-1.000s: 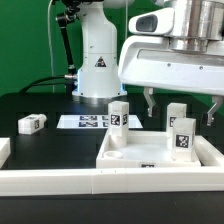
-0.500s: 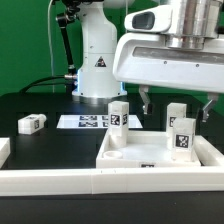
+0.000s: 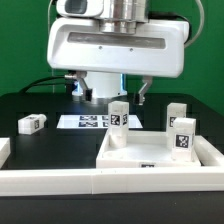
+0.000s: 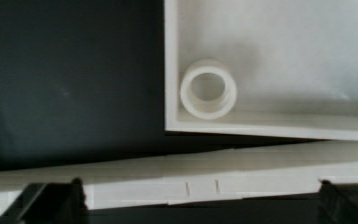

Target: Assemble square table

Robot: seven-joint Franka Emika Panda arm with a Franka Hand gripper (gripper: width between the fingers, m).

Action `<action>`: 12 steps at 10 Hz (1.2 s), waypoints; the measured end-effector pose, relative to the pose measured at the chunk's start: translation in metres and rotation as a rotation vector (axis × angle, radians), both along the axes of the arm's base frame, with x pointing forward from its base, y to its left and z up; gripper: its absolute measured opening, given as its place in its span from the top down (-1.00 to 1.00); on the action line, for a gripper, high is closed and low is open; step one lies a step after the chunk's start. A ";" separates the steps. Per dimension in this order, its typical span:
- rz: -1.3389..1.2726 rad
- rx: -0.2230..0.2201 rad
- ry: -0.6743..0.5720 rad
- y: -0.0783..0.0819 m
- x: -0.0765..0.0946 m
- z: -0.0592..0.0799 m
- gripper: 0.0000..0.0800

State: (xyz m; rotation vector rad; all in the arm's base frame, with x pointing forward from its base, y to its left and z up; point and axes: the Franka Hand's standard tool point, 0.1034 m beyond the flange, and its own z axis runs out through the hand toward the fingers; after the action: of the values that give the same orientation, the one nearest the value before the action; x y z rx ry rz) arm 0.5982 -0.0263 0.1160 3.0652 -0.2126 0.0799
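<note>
The square tabletop [image 3: 128, 152] lies in the rail corner, rim up. Three tagged white legs stand on it: one at the far left corner [image 3: 119, 113], two at the exterior view's right [image 3: 176, 114] [image 3: 184, 137]. A fourth leg [image 3: 32, 123] lies loose on the black table at the left. My gripper [image 3: 110, 95] hangs open and empty above the front rail, holding nothing. In the wrist view the gripper [image 4: 199, 205] has its jaws wide apart over the white rail [image 4: 194, 180], with the tabletop [image 4: 282, 60] and its round corner recess [image 4: 208, 88] beyond.
The marker board [image 3: 88, 121] lies flat behind the tabletop. Long white rail walls [image 3: 70, 182] run along the front, with a short piece at the left [image 3: 4, 150]. The robot base [image 3: 98, 85] stands at the back. The table surface is black.
My gripper has swung from the exterior view's right side to the middle, now over the front rail. It stays open. The parts have not moved.
</note>
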 end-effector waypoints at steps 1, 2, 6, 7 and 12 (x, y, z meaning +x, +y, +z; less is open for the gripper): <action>0.004 0.001 0.000 0.002 0.000 0.000 -0.62; 0.000 0.000 0.001 -0.002 0.000 0.000 -0.62; 0.059 -0.015 0.020 -0.052 -0.013 -0.004 -0.62; 0.103 -0.020 0.030 -0.079 -0.022 -0.007 -0.62; 0.117 -0.025 0.054 -0.183 -0.055 -0.012 -0.62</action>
State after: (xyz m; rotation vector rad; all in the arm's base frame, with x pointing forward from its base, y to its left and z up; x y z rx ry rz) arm 0.5429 -0.2091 0.1036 3.0484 -0.0292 0.0055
